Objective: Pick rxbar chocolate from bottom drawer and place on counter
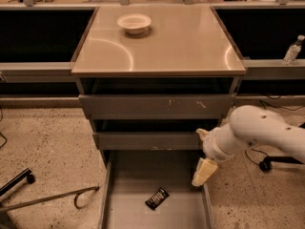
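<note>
The rxbar chocolate (157, 198), a small black wrapper, lies flat and slanted on the floor of the bottom drawer (128, 213), which is pulled out at the bottom of the view. The gripper (204, 171), on a white arm coming in from the right, hangs over the drawer's right side, above and to the right of the bar. It holds nothing that I can see. The counter (176, 42) is the glossy beige top of the cabinet.
A white bowl (134, 23) stands on the counter at the back left. Two shallower grey drawers (152, 106) sit above the open one. A water bottle (291, 50) stands at the right. Metal legs (47, 199) lie on the speckled floor at the left.
</note>
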Motion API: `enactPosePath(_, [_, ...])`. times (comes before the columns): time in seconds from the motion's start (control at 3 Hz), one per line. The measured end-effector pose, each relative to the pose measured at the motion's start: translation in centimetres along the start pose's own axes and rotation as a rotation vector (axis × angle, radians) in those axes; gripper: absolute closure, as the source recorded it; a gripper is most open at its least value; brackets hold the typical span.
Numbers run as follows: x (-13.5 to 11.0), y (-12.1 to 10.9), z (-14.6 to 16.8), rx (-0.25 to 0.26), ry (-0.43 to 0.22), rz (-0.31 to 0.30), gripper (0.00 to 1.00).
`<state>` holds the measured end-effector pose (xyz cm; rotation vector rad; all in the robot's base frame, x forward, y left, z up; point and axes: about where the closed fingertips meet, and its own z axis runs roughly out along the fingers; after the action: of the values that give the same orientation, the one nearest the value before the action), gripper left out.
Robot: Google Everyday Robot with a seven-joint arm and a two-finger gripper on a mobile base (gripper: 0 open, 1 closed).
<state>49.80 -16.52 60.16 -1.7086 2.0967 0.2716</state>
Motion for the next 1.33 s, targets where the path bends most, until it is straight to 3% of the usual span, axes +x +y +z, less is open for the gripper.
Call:
enactPosePath(0.33, [1.1, -1.1, 8.5, -0.010, -0.010, 0.021, 0.00])
enactPosePath(0.67, [2.8, -0.1, 13.0, -0.056, -0.017, 0.055, 0.00])
enactPosePath(1.0, [2.8, -0.1, 13.0, -0.057, -0.018, 0.055, 0.00])
enactPosePath(1.33, [3.4, 0.3, 15.1, -0.064, -0.038, 0.041, 0.00])
